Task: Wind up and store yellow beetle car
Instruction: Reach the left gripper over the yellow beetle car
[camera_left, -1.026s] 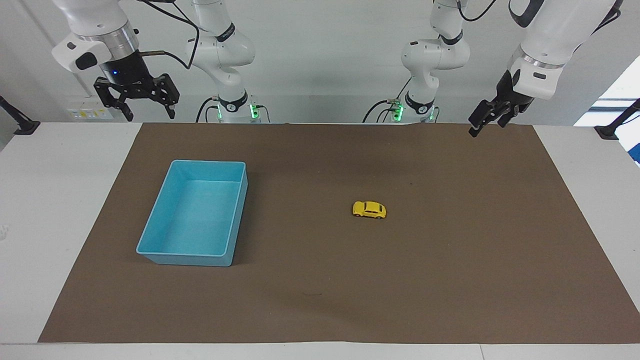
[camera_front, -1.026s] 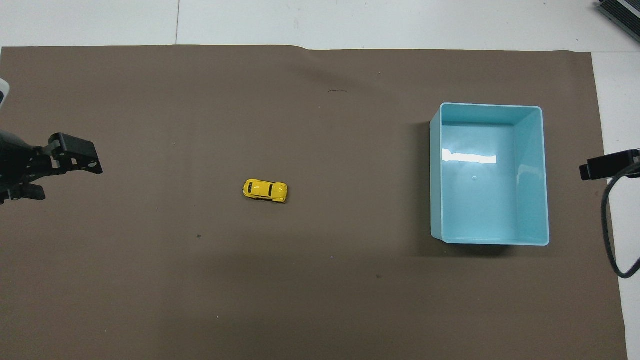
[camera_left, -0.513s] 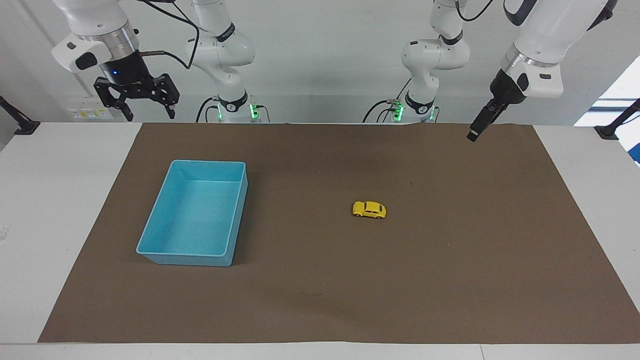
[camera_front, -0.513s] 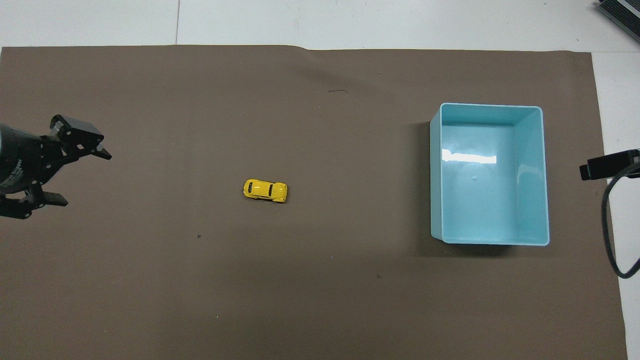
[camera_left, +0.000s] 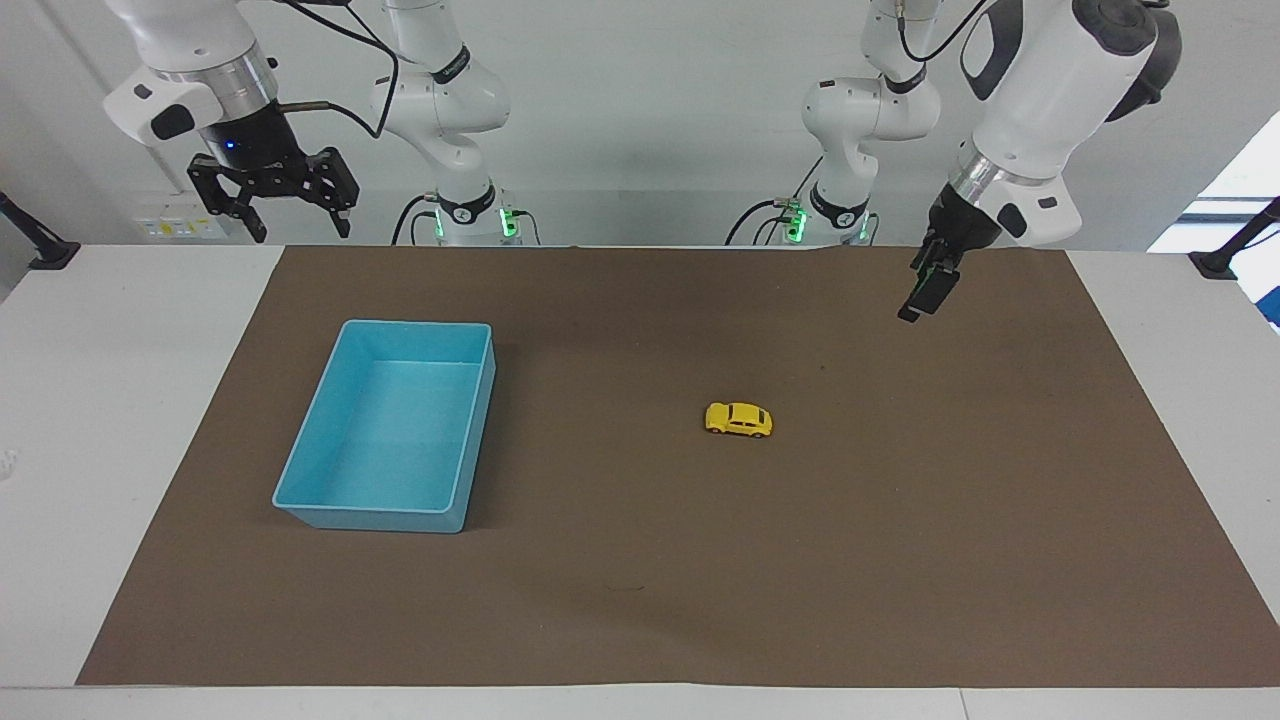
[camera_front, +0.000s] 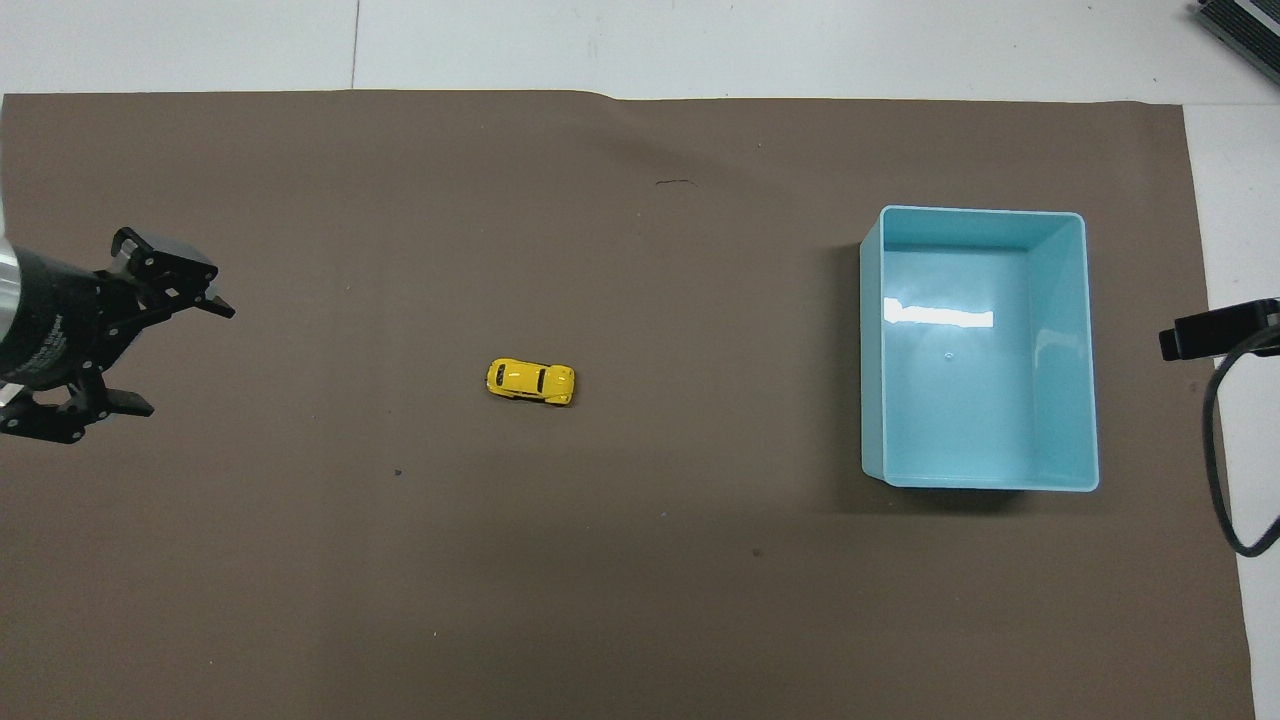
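The yellow beetle car (camera_left: 739, 420) stands on its wheels on the brown mat near the table's middle; it also shows in the overhead view (camera_front: 531, 381). The light blue bin (camera_left: 375, 520) stands upright with nothing in it toward the right arm's end, also seen from overhead (camera_front: 871, 350). My left gripper (camera_left: 918, 303) hangs open in the air over the mat, well apart from the car toward the left arm's end; the overhead view shows its spread fingers (camera_front: 185, 358). My right gripper (camera_left: 298, 228) waits open and raised over the table's edge near its base.
The brown mat (camera_left: 900, 560) covers most of the white table (camera_left: 110, 400). A black cable (camera_front: 1215, 470) hangs by the right gripper's tip (camera_front: 1215, 330) beside the bin.
My left gripper has turned, come lower and moved in over the mat toward the car. The car, the bin and the right arm have not moved.
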